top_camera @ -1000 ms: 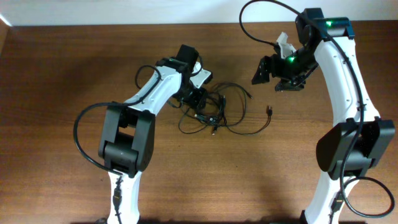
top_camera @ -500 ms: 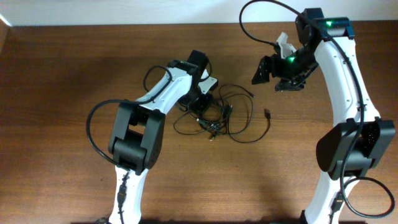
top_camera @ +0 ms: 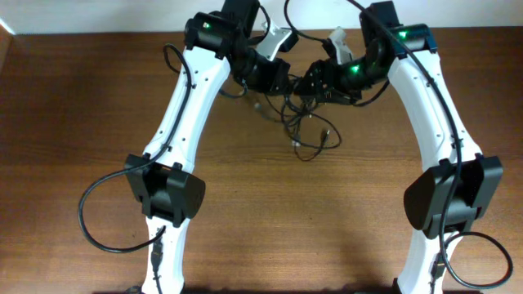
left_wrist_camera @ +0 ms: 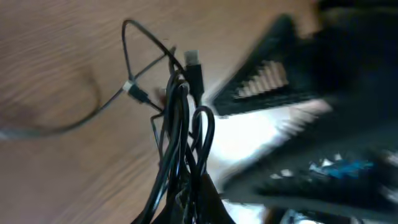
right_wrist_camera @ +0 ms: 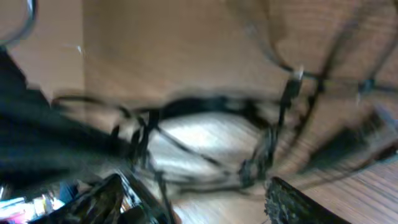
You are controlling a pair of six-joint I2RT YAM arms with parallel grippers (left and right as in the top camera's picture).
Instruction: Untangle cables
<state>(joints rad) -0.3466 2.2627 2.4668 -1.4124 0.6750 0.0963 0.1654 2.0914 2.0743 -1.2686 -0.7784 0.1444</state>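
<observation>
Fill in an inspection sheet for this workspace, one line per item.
Surface: brown wooden table, grain visible.
Job's things: thin black cords in one tangled bundle, its upper part apparently raised between the arms, loops trailing below; a plug end sticks up.
Clutter: nothing seen.
Grippers: left gripper shut on the bundle; right gripper looks open, close beside it; wrist views blurred.
Cables: thick black arm cables loop off both arms.
Surroundings: pale wall along the table's far edge.

Thin black cables (left_wrist_camera: 176, 124) bunched in tangled loops.
</observation>
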